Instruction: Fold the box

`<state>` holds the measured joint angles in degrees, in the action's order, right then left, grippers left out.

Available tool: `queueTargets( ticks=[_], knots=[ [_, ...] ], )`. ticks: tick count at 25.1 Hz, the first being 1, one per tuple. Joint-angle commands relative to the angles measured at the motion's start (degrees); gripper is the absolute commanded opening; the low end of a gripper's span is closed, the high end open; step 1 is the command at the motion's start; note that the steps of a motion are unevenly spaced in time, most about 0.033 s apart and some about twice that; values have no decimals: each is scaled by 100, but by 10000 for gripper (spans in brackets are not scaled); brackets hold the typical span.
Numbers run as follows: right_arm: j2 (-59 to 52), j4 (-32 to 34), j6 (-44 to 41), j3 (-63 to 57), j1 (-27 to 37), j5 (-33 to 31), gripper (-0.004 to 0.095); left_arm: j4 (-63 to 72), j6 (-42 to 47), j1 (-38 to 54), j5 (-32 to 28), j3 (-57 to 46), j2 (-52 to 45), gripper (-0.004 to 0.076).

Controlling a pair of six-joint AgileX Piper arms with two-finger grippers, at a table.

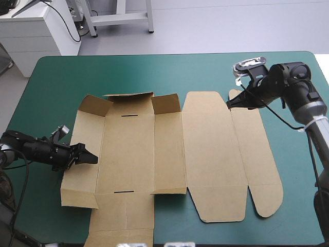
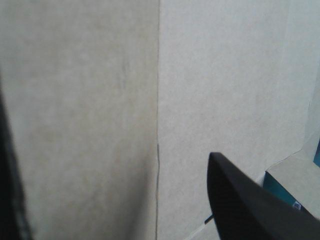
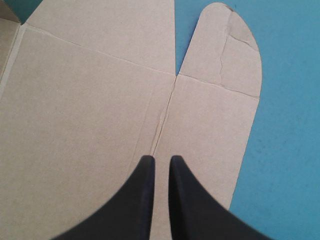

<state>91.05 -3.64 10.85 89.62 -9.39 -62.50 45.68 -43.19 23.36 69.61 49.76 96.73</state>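
The left gripper [image 1: 85, 154] lies low at the left side of the box [image 1: 169, 154]. Its fingers are apart and its tips are over the left wall [image 1: 85, 177]. Its wrist view shows only bare board ahead, with a crease [image 2: 158, 100] running away between the fingers and nothing pinched. The right gripper [image 3: 161, 160] is at the box's far edge. Its fingers are all but together, with only a sliver of gap, and both lie above the board, so I judge that it holds nothing. Its tip points along the fold between the lid [image 1: 205, 144] and the tuck flap [image 1: 259, 159]. Beyond the two grippers, the box is spread across the middle of the counter [image 1: 51, 87], from near the left edge to well right of centre, and its near panel [image 1: 123, 216] reaches the near edge. Almost all of it lies flat, including the base [image 1: 128, 154] with a slot [image 1: 131, 116] at its far side and another at its near side, the lid and the tuck flap. Only the small flaps [image 1: 128, 96] along the far left look tipped up a little. As I read it, the task is barely begun, since no wall stands and no tab is tucked. The walls around the base have yet to be raised, the corner flaps turned in, and the sides locked into the slots.
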Motion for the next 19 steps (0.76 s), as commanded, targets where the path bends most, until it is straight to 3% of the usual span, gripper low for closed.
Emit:
queueTargets(
  ticks=[1,11,15,19],
  knots=[
    [-245,-20,31,146,36,111,87,-547,6,-34,343,-97,-66,323],
    [-245,-5,31,146,36,98,87,-508,290,-34,10,-97,-66,-6],
    [-245,-5,76,146,36,76,87,-212,290,-34,-183,-57,-66,-8],
    [-245,-1,221,146,36,93,87,-205,265,-131,441,808,-66,-8]
  ],
)
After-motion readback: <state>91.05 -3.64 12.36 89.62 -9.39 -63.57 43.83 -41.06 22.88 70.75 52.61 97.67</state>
